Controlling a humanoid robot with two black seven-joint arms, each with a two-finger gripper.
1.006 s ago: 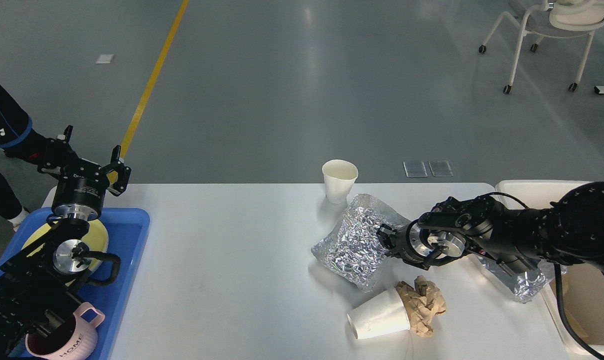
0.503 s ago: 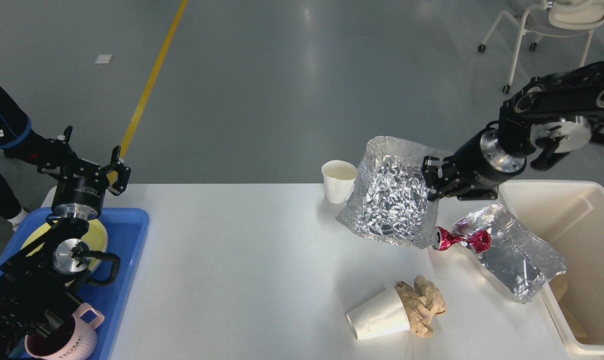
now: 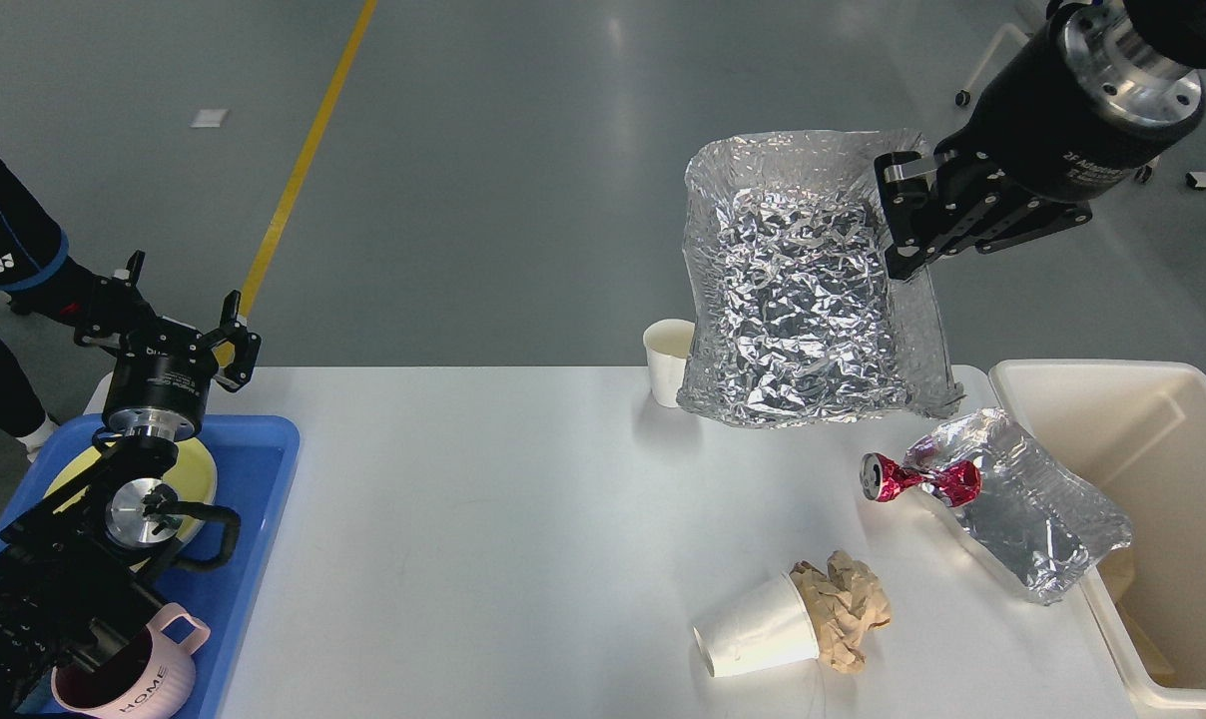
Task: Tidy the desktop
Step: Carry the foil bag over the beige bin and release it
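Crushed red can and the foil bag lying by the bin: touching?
Touching. The head view shows the red can's right end lying on the flat foil bag's upper-left corner, no gap visible.

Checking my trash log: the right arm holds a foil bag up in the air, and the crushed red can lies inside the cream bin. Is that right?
Not quite. The head view shows the right gripper holding the foil bag in the air, but the crushed red can lies on the desktop, left of the cream bin, not inside it.
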